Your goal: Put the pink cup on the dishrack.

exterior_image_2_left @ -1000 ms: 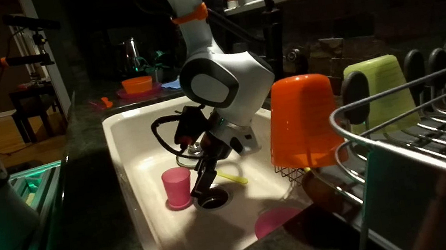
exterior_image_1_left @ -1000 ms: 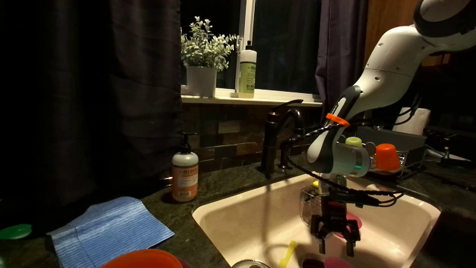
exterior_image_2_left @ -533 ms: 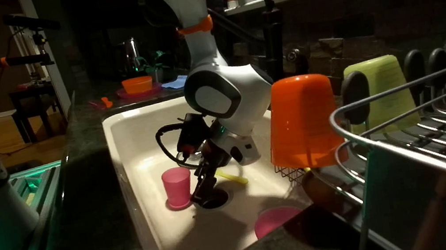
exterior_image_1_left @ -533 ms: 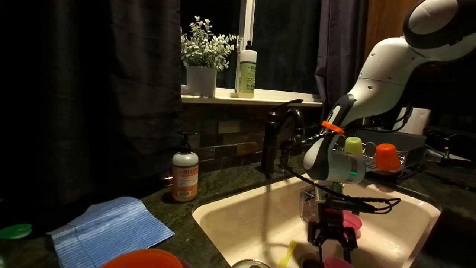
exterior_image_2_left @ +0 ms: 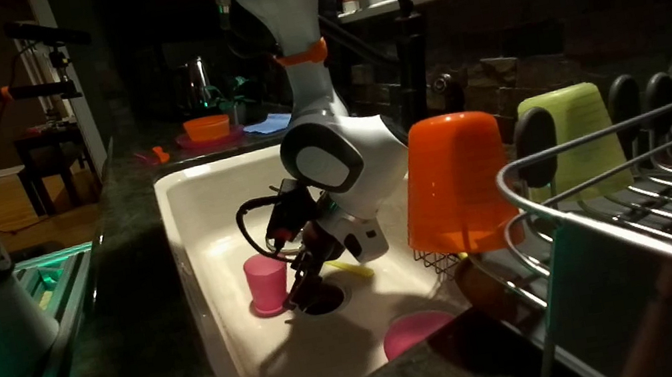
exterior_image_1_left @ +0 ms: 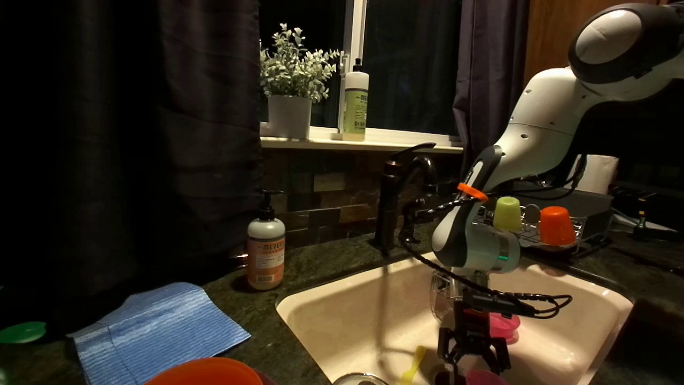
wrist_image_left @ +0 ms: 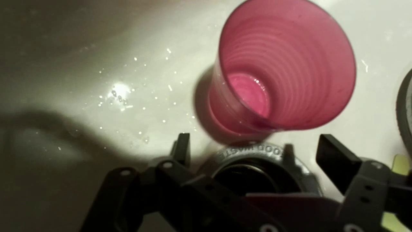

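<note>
Pink cup [exterior_image_2_left: 266, 282] upright in sink [exterior_image_2_left: 215, 231], just beside drain [wrist_image_left: 248, 177]. Dishrack [exterior_image_2_left: 626, 277] dark-sided, thin-barred, beside sink.

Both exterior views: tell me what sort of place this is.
Probably a kitchen, perhaps in a home: a dishrack stands beside the pale sink, and a bottle of dish soap stands on the windowsill.

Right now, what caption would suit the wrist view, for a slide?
Open Robotiq gripper framing the sink drain, an upright pink plastic cup close by, not yet grasped.
</note>
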Controlling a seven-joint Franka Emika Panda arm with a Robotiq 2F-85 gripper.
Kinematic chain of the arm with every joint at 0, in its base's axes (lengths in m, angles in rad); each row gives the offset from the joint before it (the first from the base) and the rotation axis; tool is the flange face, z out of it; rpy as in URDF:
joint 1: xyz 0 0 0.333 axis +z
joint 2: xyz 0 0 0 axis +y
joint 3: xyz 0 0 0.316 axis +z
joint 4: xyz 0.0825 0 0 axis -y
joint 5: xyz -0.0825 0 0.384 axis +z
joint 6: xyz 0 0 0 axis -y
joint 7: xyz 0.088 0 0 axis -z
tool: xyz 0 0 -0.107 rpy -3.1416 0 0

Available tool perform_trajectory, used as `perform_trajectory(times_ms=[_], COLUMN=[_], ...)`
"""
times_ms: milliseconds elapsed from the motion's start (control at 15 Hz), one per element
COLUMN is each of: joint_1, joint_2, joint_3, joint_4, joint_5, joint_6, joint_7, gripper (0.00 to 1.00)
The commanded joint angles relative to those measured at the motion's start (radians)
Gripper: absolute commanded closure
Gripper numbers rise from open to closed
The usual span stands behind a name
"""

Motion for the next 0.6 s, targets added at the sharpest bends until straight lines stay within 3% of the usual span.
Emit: perform_trajectory(times_ms=[0,533], joint_1=[-0.021,-0.040], joint_2=[0.045,0.097], joint_3=[0.018,0.015], joint_4=[0.043,0.108], joint_5=[0.025,0.044], joint_6=[-0.045,-0.182], joint_7=[0.003,0.000], gripper=[0.00,0.00])
